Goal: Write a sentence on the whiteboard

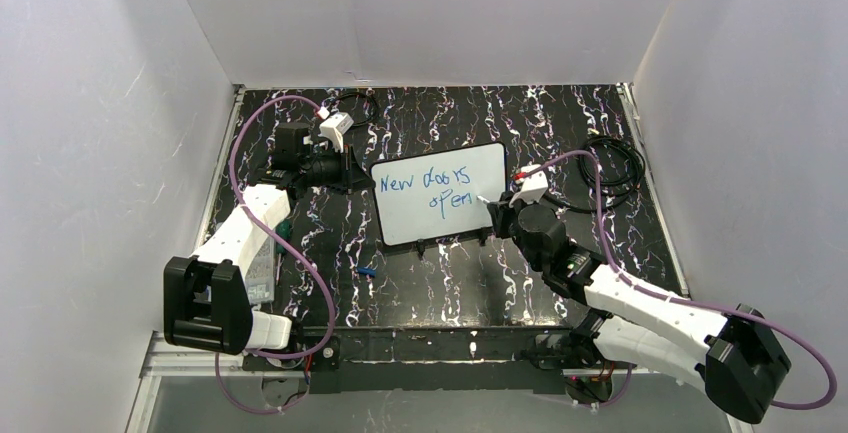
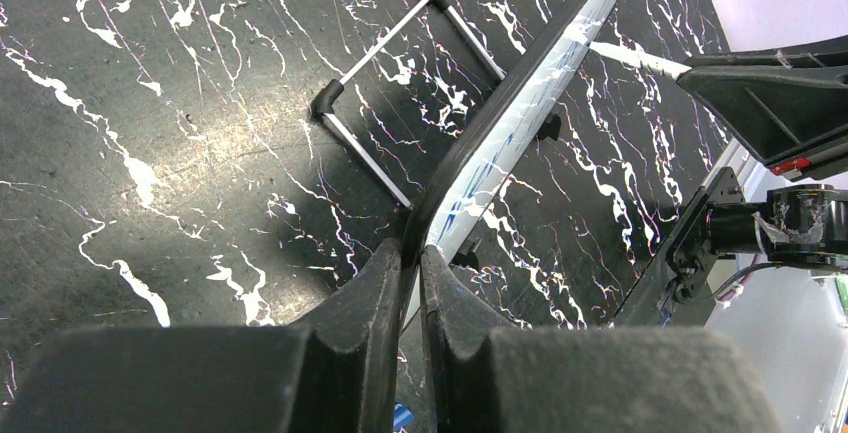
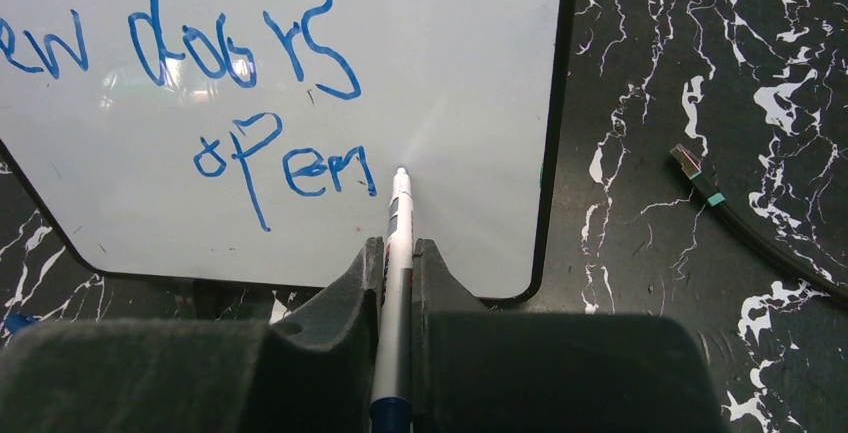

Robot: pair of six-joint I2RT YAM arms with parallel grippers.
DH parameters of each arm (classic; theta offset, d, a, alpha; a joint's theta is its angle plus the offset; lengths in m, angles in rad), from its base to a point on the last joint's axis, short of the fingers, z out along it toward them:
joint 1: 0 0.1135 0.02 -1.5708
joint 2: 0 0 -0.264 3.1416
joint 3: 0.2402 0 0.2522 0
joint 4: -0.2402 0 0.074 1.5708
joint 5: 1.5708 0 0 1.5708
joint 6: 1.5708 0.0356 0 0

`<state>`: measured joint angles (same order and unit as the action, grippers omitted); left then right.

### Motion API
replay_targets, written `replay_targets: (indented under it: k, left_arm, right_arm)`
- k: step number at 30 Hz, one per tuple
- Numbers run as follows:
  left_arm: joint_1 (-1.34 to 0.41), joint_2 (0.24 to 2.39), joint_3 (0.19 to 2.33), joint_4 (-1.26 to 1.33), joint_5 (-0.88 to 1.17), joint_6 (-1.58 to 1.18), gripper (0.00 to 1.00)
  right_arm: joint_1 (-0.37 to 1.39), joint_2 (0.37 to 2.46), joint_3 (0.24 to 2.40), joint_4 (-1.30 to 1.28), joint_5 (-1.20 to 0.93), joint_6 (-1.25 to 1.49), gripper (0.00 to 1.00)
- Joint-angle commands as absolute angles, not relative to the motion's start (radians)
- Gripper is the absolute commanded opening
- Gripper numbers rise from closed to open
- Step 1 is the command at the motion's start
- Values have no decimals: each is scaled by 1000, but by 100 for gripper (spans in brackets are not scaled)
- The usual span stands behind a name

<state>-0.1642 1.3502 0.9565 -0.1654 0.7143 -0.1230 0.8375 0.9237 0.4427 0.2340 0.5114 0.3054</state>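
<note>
White walls close in the left, far and right sides of the black, white-veined table. Both arms reach in from the near edge and meet at the whiteboard, which sits around the middle of the table, its long sides running left to right and its two small black clips on the near edge.

The left gripper comes at the board from the left. Its jaws are pressed almost together, pinching the thin dark frame at that short side. In the left wrist view a bent wire stand rests on the table behind the board, just beside the held edge.

The right gripper is at the board's near right corner, jaws clamped tight on a marker. The marker points away from the wrist, and its white tip meets the board surface.

A coil of black cable lies on the table to the right of the board, near the right arm but apart from the board. One loose cable end with a plug lies beside the board's right edge.

The sentence is in blue, in two lines. The upper reads "New doors", the lower "open", and the marker tip stands just right of its last letter.

A small blue piece lies on the table between the board and the arm bases.
</note>
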Motion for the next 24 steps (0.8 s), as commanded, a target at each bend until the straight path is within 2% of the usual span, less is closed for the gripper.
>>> replay_targets:
  k: [1, 24]
  left_arm:
    - [-170, 1309, 957, -167, 739, -119, 0]
    - [-170, 1315, 957, -167, 741, -118, 0]
  right_arm:
    - [827, 929, 494, 280, 497, 284, 1]
    - [824, 924, 498, 331, 518, 264, 1]
